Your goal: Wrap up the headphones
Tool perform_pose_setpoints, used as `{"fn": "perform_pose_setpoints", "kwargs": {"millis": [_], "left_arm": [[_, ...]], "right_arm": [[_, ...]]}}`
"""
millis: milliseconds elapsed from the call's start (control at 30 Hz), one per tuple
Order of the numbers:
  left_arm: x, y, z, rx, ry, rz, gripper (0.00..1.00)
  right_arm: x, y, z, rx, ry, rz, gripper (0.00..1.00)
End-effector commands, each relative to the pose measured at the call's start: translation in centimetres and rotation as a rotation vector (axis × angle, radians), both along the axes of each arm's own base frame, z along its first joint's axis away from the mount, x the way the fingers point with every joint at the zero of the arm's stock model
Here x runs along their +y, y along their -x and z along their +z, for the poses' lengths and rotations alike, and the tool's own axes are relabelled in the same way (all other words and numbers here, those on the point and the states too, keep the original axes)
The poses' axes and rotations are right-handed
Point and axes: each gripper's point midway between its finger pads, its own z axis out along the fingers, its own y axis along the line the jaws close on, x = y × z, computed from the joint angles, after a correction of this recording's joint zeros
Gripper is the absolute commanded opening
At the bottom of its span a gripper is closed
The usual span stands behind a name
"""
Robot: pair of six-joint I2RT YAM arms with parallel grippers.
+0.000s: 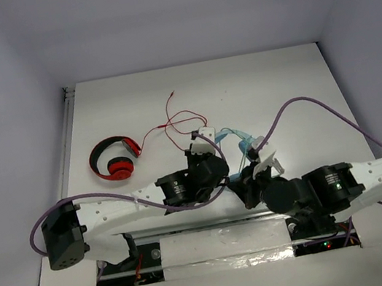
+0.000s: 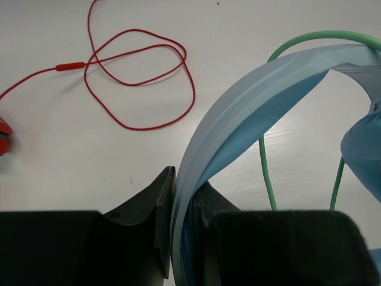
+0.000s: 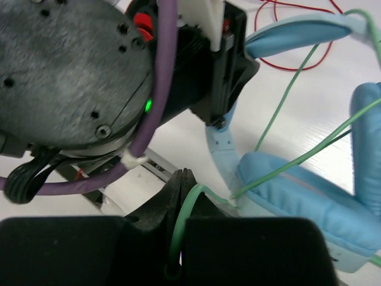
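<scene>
1. The headphones [image 1: 236, 135] sit just right of centre in the top view, between my two wrists and toward the near side of the table [image 1: 290, 73].
2. My left gripper [image 2: 182, 182] is clamped on the blue headband [image 2: 256, 95], which rises from between the jaws toward the upper right of the left wrist view.
3. My right gripper [image 3: 185, 179] is pinched on the pale green cable [image 3: 286, 101]. The strand arcs up out of the fingertips at bottom centre of the right wrist view.
4. I judge the task to be in its early part. The cable runs in loose arcs beside the band and across the ear cup [image 3: 297, 196] — I see no snug turns, so most of the winding is left.
5. For room, the upper part of the table in the top view is bare, so I can swing that way.
6. At left of centre lie the red headphones [image 1: 114, 159]. Their red cable [image 1: 172, 120] loops close to my left gripper and could snag.
7. The two wrists are crowded — the left one fills the upper left of the right wrist view, right beside the band, so I have little clearance there.
</scene>
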Motion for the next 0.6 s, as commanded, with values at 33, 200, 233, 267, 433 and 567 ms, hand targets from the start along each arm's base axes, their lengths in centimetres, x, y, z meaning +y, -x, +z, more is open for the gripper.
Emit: {"fn": "perform_pose_setpoints", "kwargs": {"millis": [33,200,233,267,433,567], "left_arm": [[-0.3,0.8,0.7,0.002,0.044,0.009,0.00],[-1.2,3.0,0.3,0.056,0.051,-0.093,0.00],[-1.4,3.5,0.6,0.072,0.068,-0.122,0.00],[-1.4,3.8,0.5,0.085,0.075,-0.140,0.00],[-2.2,5.8,1.7,0.155,0.169,-0.256,0.00],[-3.2,7.1,2.0,0.205,0.208,-0.327,0.00]], "right_arm": [[-2.3,-1.6,2.7,-0.048,-0.034,-0.055,0.00],[-4.0,-2.3,3.1,-0.062,-0.050,-0.076,0.00],[-4.1,-2.4,3.0,-0.060,-0.055,-0.087,0.00],[-4.4,-2.9,2.6,-0.055,-0.064,-0.126,0.00],[-4.5,-3.8,2.2,-0.033,-0.134,-0.217,0.00],[-4.8,-4.6,2.5,-0.017,-0.233,-0.306,0.00]]}}
